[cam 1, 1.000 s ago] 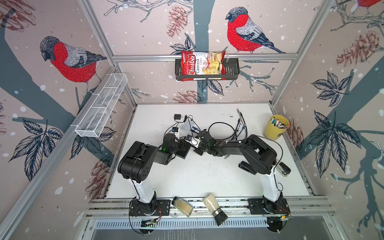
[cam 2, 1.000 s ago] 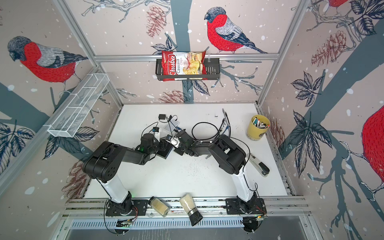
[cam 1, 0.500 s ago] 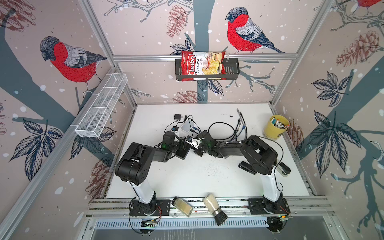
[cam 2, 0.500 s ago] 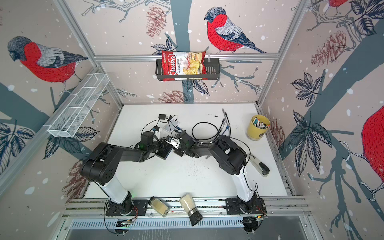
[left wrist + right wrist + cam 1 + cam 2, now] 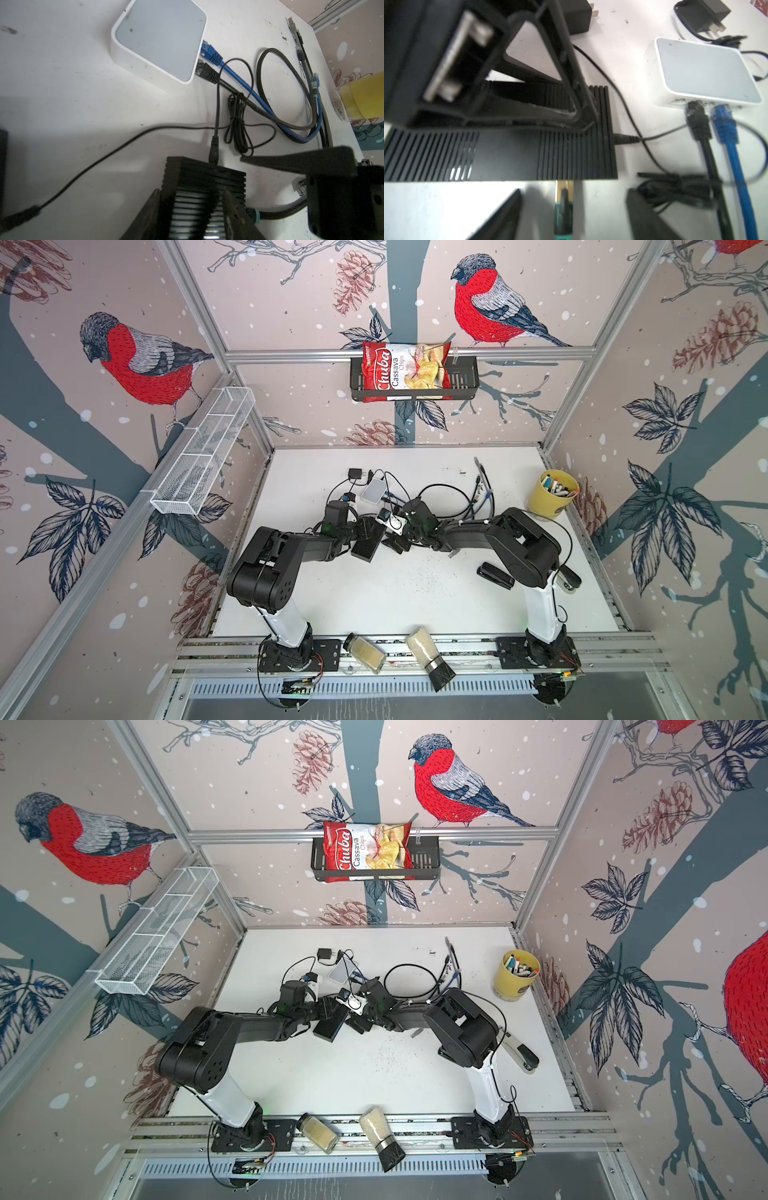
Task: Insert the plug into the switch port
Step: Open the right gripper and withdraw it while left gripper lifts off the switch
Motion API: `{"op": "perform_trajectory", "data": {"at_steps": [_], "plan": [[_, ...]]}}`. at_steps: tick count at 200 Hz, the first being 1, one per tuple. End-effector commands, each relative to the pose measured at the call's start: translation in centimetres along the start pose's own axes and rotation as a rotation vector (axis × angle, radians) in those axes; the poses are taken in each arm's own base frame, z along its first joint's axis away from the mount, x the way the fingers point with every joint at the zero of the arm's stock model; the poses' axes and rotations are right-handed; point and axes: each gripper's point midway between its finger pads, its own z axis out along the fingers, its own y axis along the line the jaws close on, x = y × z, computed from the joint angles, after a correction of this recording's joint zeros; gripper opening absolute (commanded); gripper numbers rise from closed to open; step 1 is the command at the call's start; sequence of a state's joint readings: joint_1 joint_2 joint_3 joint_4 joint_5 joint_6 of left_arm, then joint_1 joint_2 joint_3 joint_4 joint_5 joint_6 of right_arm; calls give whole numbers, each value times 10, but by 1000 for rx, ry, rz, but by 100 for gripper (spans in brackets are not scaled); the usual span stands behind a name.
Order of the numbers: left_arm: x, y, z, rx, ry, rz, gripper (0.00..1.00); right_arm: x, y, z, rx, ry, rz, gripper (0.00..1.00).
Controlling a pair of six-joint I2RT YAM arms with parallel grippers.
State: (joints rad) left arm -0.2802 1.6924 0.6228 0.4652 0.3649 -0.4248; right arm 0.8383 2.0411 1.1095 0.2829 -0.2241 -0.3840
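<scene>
Near the middle of the white tabletop point(image 5: 415, 605) lies the black ribbed box-shaped switch point(image 5: 508, 153). The clear, teal-booted plug point(image 5: 564, 199) on its black cable butts the switch's long side, untouched between the wide-spread jaws of the right gripper point(image 5: 574, 192). The left gripper point(image 5: 191, 199) sits half-parted over the switch, one finger point(image 5: 568, 83) on its ribbed top; whether it clamps cannot be told

Bright even light; wrist views blurred, shadowed.

Plug point(image 5: 564, 205) sits btwn right pincer point(image 5: 574, 191) tips, stuck in switch point(image 5: 508, 153) just ahead; left pincer point(image 5: 192, 195) over switch; hub point(image 5: 708, 72) further off past it, two cables point(image 5: 699, 124) plugged in.
</scene>
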Motion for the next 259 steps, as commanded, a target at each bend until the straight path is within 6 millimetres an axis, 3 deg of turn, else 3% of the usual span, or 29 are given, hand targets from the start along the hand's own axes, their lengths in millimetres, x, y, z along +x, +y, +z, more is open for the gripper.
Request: {"op": "perform_trajectory", "data": {"at_steps": [1,40,70,108,135,152,181,194,259], "plan": [[-3,1,0,-7,-3,-22,48,-3,0,-6,-7,-13,-3,99],[-13,0,-4,-21,-31,-20,48,-7,-3,-22,-8,-20,-18,99],[-20,-3,-7,-25,-44,-7,49,-15,-7,-47,-23,-69,-6,99],[-32,-8,-20,-37,-87,16,49,-29,-40,-89,127,-123,60,99],[-40,-12,-32,-48,-118,38,49,-39,-76,-123,339,-166,156,99],[-42,-15,-40,-47,-136,53,49,-46,-82,-140,360,-223,205,99],[-41,-18,-46,-44,-142,65,49,-59,-75,-162,248,-375,344,99],[-38,-15,-46,-57,-137,61,49,-55,-82,-166,269,-393,410,99],[-24,-13,-57,-51,-144,19,49,-38,-71,-167,254,-342,414,99]]}}
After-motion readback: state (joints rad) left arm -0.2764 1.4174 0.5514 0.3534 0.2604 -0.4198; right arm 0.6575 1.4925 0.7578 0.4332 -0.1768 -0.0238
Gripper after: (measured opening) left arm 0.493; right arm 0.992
